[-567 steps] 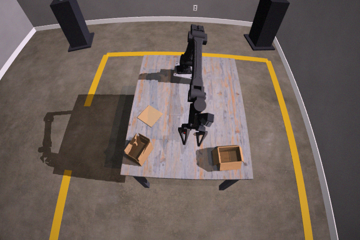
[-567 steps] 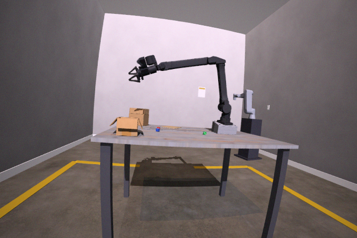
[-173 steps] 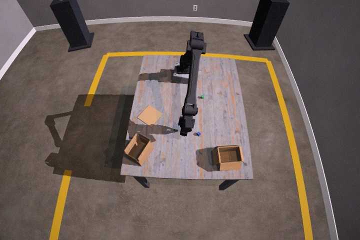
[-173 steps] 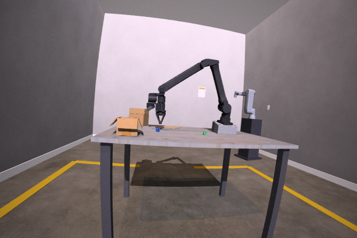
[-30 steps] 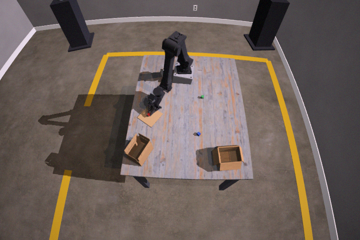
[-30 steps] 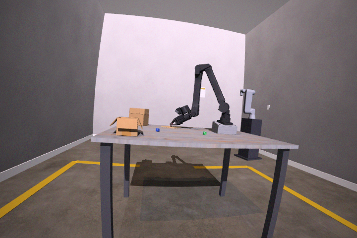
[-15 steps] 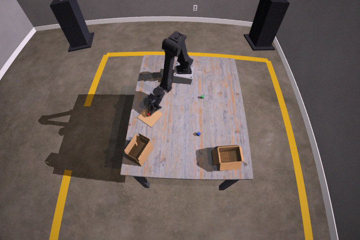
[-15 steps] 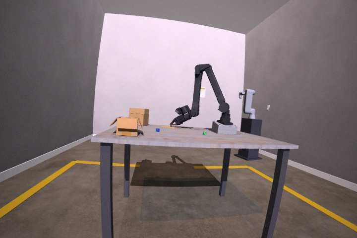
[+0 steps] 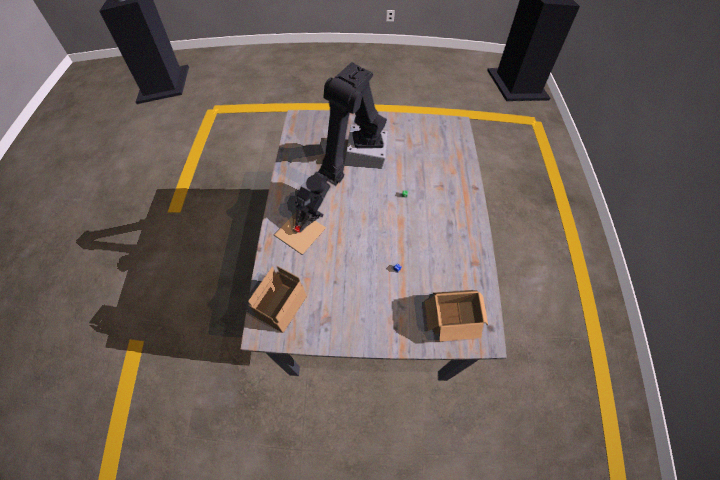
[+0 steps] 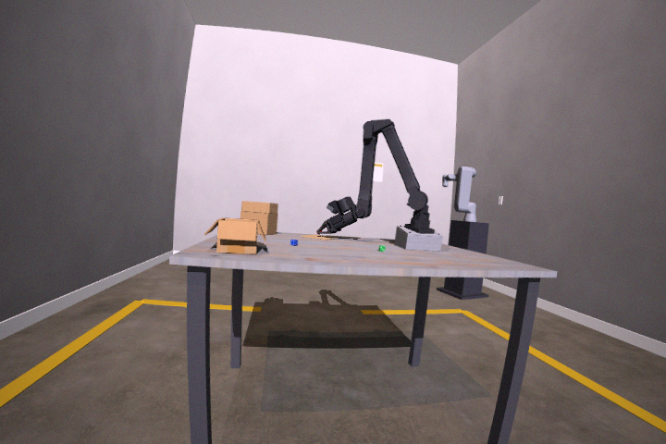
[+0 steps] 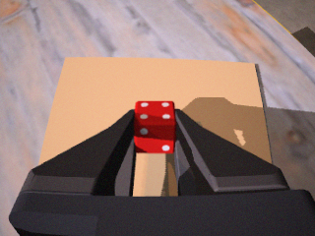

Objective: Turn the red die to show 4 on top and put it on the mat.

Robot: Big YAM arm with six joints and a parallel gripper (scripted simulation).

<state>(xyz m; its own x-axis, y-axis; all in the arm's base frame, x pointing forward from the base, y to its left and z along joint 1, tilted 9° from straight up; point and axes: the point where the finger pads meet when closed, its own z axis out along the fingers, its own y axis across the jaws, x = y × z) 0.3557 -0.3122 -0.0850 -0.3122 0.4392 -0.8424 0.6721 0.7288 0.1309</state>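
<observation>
The red die [image 11: 156, 126] is a cube with no long axis; in the wrist view the face turned toward the camera carries four white pips, while the face below it shows two; its edges run square to the fingers. It sits between the tips of the claw [image 11: 156, 133], which is clamped narrow on it, one black finger [image 11: 121, 141] pressed to each side; the die is over the tan mat [image 11: 93, 98], well within its edges, though whether it touches the mat cannot be told. From above, the mat [image 9: 304, 237] lies near the left edge of the wooden worktop [image 9: 429, 226]; a green die [image 9: 404, 193] and a blue die [image 9: 396, 267] rest well apart on the bare planks; two open cardboard boxes [image 9: 277, 297] [image 9: 457, 314] stand toward the near edge. Yellow floor tape [image 9: 576, 254] frames the worktop on a concrete floor; grey walls enclose the room.
</observation>
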